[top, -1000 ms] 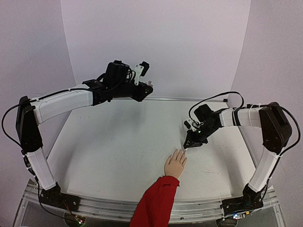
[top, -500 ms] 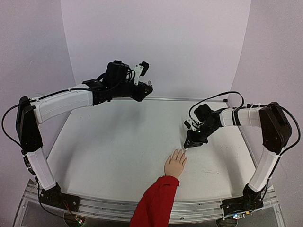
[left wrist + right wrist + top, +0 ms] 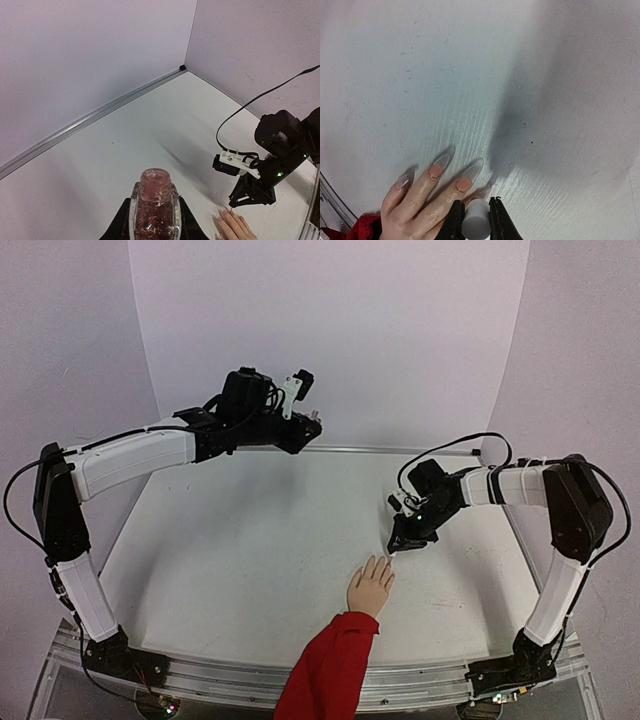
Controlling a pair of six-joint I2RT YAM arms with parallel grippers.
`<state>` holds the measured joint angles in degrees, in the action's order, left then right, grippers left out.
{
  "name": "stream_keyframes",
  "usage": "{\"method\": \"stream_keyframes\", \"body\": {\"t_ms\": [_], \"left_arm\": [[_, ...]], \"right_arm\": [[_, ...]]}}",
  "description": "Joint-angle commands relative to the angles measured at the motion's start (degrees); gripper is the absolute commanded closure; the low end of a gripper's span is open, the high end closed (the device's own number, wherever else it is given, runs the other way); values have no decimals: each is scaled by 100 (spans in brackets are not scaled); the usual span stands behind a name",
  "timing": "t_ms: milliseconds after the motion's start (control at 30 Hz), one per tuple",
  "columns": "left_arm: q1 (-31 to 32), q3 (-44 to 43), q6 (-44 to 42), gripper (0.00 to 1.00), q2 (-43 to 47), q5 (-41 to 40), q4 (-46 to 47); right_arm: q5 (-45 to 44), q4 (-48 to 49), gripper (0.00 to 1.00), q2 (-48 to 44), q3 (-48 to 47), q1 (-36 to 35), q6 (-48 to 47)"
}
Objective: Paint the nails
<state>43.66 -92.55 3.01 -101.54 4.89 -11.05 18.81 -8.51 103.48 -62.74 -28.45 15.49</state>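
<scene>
Pinching a white cap above the nails is the right gripper, while the left gripper clasps a bottle.

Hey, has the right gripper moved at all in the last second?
No. In the top view the right gripper sits at the same spot just past the mannequin hand's fingertips, and the hand itself lies where it was.
</scene>
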Motion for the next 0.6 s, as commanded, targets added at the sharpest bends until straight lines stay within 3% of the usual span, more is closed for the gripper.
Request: {"method": "stream_keyframes", "body": {"t_ms": [0, 567], "left_arm": [[-33, -149, 29, 100, 2, 83, 200], [-61, -232, 16, 100, -81, 91, 211]], "right_arm": [[42, -315, 100, 99, -216, -32, -76], [-117, -362, 100, 148, -321, -30, -94]]}}
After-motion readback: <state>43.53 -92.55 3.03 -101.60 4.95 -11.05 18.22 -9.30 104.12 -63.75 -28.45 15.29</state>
